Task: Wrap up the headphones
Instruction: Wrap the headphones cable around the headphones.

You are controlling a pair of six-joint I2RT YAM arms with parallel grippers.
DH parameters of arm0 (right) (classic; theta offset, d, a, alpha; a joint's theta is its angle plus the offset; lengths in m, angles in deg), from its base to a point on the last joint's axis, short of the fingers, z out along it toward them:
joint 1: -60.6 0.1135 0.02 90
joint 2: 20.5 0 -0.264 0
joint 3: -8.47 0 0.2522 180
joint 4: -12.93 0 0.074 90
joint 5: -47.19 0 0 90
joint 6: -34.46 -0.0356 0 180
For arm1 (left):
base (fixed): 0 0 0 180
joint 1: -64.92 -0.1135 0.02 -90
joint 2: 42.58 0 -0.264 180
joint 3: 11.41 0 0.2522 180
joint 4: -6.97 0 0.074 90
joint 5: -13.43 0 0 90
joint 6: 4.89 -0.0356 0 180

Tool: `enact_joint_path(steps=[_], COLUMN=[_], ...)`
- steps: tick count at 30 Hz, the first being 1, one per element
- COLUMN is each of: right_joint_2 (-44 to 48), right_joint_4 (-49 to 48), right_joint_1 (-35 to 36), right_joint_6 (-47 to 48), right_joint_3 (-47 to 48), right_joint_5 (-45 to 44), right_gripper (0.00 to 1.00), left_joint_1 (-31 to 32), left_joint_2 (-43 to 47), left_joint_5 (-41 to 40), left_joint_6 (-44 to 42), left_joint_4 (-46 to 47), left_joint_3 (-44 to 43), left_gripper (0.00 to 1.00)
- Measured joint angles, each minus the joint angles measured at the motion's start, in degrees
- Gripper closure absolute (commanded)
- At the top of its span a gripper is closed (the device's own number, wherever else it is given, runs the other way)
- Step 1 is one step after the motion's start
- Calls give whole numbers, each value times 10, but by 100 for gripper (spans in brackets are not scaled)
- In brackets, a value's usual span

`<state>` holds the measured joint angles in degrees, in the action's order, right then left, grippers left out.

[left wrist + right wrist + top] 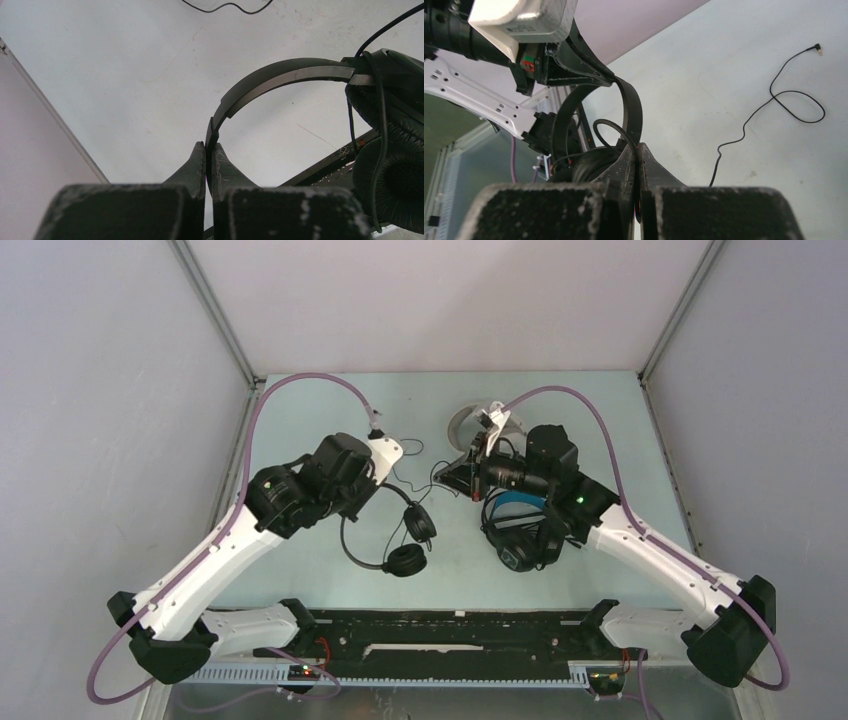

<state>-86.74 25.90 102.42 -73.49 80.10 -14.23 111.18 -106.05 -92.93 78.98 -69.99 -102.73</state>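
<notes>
As seen from above, logged on table (420, 400): white-grey headphones (462, 425) at rear, partly hidden by right arm (640, 540); bulky black headphones (520, 552) beneath that arm. Noted slim black headphones (405, 561) centre-left, headband (280, 75) pinched by left gripper (206, 147). Found right gripper (638, 149) clenched too, pinching part of a black cable.

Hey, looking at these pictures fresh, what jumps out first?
The left gripper is clamped on the headband of the slim black headphones, mid-table, while a thin black cable lies loose beyond them. Under the right arm sit the bulky black headphones with a blue band, and a white-grey pair lies further back.
</notes>
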Motion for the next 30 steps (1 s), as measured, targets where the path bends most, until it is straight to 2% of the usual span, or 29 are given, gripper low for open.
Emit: enact_joint_path(steps=[11, 30], right_joint_2=[-12, -58], right_joint_4=[25, 88], right_joint_1=[2, 0], right_joint_6=[-50, -54], right_joint_3=[35, 86], right_joint_5=[-26, -72], right_gripper=[100, 100], left_joint_1=[0, 1], left_joint_2=[6, 20], left_joint_5=[44, 97], left_joint_6=[-17, -36], left_joint_4=[28, 63], left_joint_3=[28, 63], left_gripper=[100, 100])
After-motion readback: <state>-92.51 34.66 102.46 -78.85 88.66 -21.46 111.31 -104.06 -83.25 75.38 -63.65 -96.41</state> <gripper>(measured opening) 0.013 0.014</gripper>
